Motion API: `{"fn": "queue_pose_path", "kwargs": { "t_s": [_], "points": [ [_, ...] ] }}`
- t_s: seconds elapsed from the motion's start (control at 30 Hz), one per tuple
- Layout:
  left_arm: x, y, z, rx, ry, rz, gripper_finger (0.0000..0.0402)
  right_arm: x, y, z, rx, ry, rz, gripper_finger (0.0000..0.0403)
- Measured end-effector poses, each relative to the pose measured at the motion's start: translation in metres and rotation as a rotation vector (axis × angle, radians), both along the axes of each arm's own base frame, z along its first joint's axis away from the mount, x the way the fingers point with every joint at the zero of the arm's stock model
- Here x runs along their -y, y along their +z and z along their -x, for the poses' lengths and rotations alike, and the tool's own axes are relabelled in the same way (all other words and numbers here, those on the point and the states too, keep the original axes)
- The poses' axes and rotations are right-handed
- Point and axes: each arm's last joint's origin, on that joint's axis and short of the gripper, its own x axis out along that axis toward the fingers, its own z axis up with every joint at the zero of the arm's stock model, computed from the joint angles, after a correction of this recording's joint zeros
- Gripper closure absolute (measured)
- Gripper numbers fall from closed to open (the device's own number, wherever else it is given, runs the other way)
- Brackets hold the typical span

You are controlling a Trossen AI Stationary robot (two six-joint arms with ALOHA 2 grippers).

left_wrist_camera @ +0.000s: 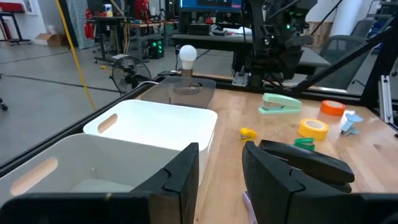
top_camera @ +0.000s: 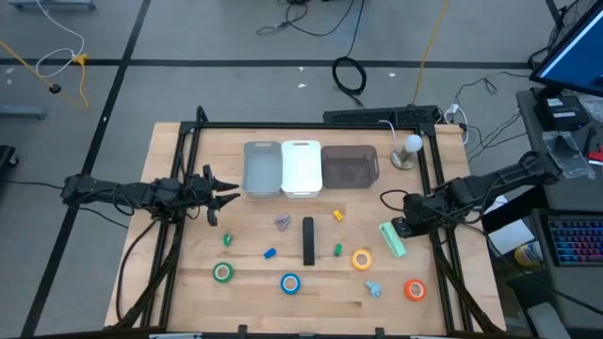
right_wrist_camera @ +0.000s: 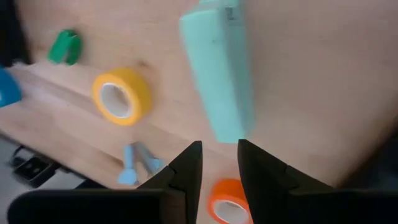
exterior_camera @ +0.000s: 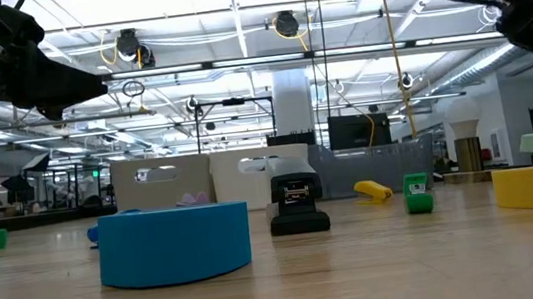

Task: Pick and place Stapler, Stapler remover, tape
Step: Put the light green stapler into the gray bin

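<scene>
1. The left gripper point(top_camera: 229, 193) hangs at the middle left of the high view, just left of the grey bin point(top_camera: 262, 169); its fingers stand a narrow gap apart with nothing between them.
2. The right gripper point(top_camera: 409, 234) sits at the middle right, just above the mint green stapler point(top_camera: 392, 238) in the frame; its fingers are slightly parted and empty.
3. The mint green stapler lies flat on the bench point(top_camera: 188, 282), right of the yellow tape point(top_camera: 362, 258).
4. A black stapler point(top_camera: 308, 239) lies lengthwise at the centre, below the white bin point(top_camera: 301, 167).
5. The green tape point(top_camera: 222, 273) is lower left, the blue tape point(top_camera: 290, 282) lower centre, the orange tape point(top_camera: 415, 289) lower right.
6. A light blue stapler remover point(top_camera: 374, 288) lies between the blue and orange tapes; a purple stapler remover point(top_camera: 284, 222) lies left of the black stapler's top end.
7. A dark translucent bin point(top_camera: 350, 166) stands right of the white bin, touching it.
</scene>
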Motion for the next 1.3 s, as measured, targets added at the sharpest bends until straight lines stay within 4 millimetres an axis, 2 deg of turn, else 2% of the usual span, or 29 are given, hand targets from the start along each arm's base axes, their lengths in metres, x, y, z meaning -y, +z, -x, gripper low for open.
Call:
{"fn": "queue_pose_path", "kwargs": {
  "t_s": [0.17, 0.3, 0.37, 0.47, 0.63, 0.93, 1.13, 1.3],
  "points": [
    [0.000, 0.000, 0.000, 0.000, 0.000, 0.002, 0.0279, -0.008, -0.026, -0.011, 0.077, 0.020, -0.090, 0.0258],
    [0.000, 0.000, 0.000, 0.001, 0.000, 0.002, 0.0279, -0.014, -0.046, -0.008, 0.025, 0.039, -0.234, 0.0206],
    [0.000, 0.000, 0.000, 0.001, 0.000, 0.001, 0.0279, -0.017, -0.049, -0.007, 0.024, 0.044, -0.303, 0.0186],
    [0.000, 0.000, 0.000, 0.001, 0.000, 0.001, 0.0279, -0.020, -0.052, -0.003, -0.004, 0.020, -0.311, 0.0168],
    [0.000, 0.000, 0.000, 0.000, 0.000, -0.001, 0.0279, -0.023, -0.055, 0.003, -0.070, 0.004, -0.288, 0.0167],
    [0.000, 0.000, 0.000, 0.000, 0.000, -0.001, 0.0279, -0.020, -0.055, 0.004, 0.014, -0.064, -0.161, 0.0188],
    [0.000, 0.000, 0.000, 0.000, 0.000, -0.001, 0.0279, -0.015, -0.058, 0.011, -0.058, -0.078, -0.110, 0.0192],
    [0.000, 0.000, 0.000, 0.000, 0.000, 0.000, 0.0279, -0.015, -0.058, 0.010, -0.045, -0.102, -0.098, 0.0191]
  ]
}}
